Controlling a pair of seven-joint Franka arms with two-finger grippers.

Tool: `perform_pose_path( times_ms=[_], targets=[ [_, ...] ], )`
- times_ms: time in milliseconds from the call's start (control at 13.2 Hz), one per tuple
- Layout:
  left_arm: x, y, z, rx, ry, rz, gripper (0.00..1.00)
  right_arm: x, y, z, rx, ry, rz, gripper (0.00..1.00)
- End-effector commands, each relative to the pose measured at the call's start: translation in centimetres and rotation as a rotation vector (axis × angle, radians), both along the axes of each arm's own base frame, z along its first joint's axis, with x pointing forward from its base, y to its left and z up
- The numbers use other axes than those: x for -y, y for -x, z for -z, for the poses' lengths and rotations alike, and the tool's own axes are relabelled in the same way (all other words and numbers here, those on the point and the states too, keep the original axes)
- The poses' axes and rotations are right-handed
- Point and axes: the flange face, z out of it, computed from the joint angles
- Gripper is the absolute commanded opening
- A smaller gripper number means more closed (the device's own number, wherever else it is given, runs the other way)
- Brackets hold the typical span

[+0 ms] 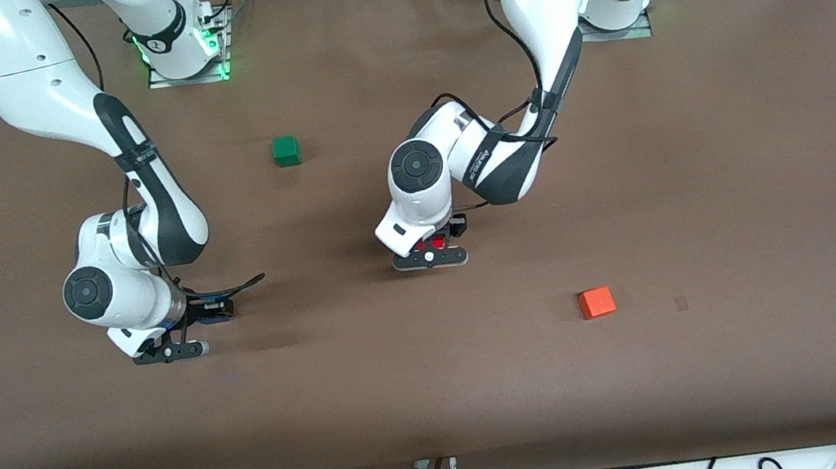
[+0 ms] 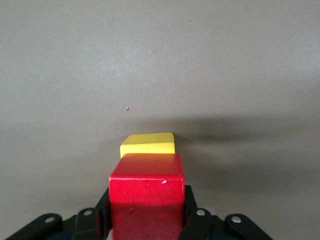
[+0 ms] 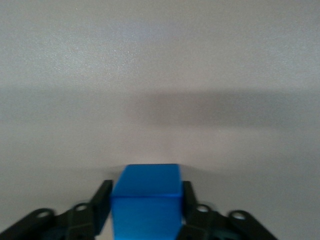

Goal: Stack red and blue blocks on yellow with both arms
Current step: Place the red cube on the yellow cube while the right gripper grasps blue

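My left gripper (image 1: 431,258) is near the middle of the table, shut on the deep red cube (image 2: 146,195), which sits between its black fingers (image 2: 191,210). The bright yellow cube (image 2: 148,144) rests on the table directly under and just past the red cube; I cannot tell whether they touch. The left hand hides the yellow cube in the front view. My right gripper (image 1: 171,352) is low over the table toward the right arm's end, closing on the bright blue cube (image 3: 146,197). The blue cube is hidden in the front view.
A green cube (image 1: 286,150) lies on the brown table between the two arms, nearer to the bases. An orange cube (image 1: 596,302) lies toward the left arm's end, nearer to the front camera than the left gripper. Cables run along the front edge.
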Motion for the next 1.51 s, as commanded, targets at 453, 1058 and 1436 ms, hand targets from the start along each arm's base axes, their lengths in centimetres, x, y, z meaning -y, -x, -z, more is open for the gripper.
perform_pose_path(
  times_ms=[453,1058,1436],
  targets=[
    [-0.2,-0.8,0.0,0.021,-0.013,-0.003,0.38,-0.7,-1.0,-9.8,-0.081,-0.033,-0.034,0.41],
    [-1.4,-2.9,-3.8,0.036,0.004,-0.068,1.00,-0.9,0.5,-23.2,-0.127,-0.044,-0.061,0.42],
    [-9.3,-8.4,-9.0,0.018,0.000,-0.069,1.00,-5.4,0.9,-25.0,-0.107,-0.042,-0.046,0.42]
  ],
)
